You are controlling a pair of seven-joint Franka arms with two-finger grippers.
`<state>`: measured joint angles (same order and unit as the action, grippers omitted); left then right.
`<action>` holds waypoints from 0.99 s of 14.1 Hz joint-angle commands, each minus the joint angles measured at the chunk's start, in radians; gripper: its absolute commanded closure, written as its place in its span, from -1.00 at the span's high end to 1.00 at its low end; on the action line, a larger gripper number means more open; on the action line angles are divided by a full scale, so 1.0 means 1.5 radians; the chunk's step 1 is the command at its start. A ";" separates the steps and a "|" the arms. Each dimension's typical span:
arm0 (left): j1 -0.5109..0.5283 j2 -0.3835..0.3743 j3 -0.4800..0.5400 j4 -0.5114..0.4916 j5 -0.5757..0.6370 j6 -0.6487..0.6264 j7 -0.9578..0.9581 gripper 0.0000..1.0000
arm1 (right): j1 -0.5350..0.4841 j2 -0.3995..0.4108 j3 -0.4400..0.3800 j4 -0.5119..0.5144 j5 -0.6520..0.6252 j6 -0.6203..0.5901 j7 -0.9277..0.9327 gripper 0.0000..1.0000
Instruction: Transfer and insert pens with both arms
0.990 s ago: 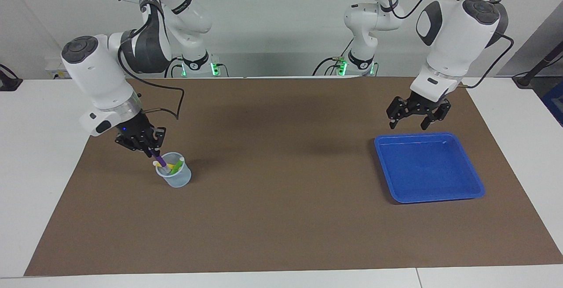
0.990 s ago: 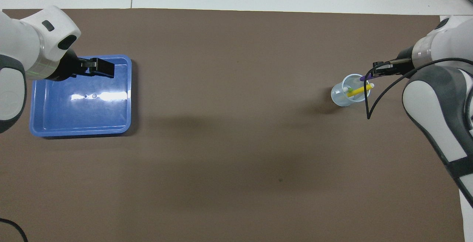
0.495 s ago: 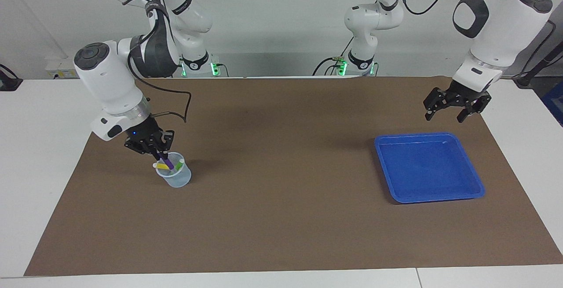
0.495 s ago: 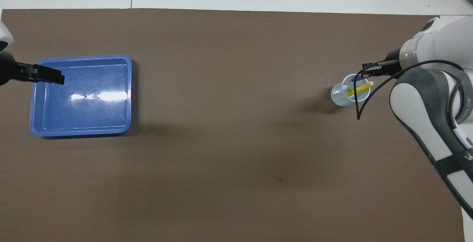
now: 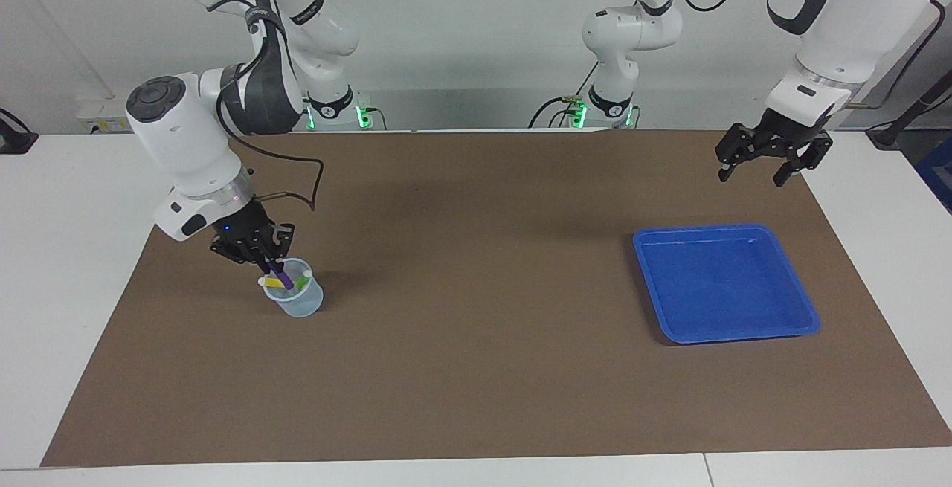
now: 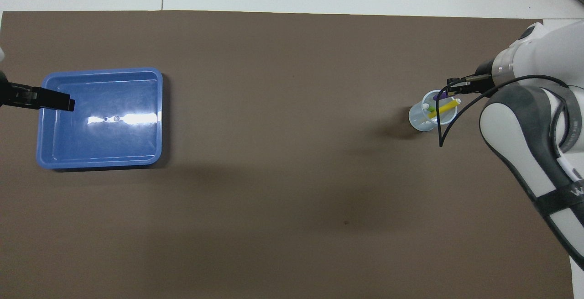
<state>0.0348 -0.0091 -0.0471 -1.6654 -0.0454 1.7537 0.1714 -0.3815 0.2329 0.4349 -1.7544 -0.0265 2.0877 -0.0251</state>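
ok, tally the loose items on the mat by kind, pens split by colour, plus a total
Green pen: 1
Yellow pen: 1
Purple pen: 1
Clear cup holding the green and yellow pens: 1
Blue tray: 1
Total: 5

Lighting: bright, even, coming from overhead. Glare streaking across tray [image 6: 137, 118] floor. Soft shadows lying on mat [image 5: 476, 368]. Focus holding sharp throughout.
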 commanded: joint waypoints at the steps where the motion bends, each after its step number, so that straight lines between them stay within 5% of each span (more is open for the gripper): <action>1: -0.004 -0.014 0.003 -0.014 0.012 -0.008 0.005 1.00 | -0.006 0.004 0.006 -0.005 -0.018 0.016 0.014 -1.00; 5: -0.005 -0.013 -0.002 -0.013 0.073 -0.008 0.007 1.00 | -0.009 0.001 0.006 -0.023 -0.018 0.028 0.014 -1.00; 14: -0.005 -0.028 -0.016 -0.004 0.071 -0.096 -0.069 1.00 | -0.018 0.000 0.006 -0.051 -0.018 0.056 0.014 -1.00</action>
<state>0.0333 -0.0301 -0.0692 -1.6673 0.0391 1.6475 0.1105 -0.3923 0.2356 0.4308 -1.8114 -0.0265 2.1395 -0.0251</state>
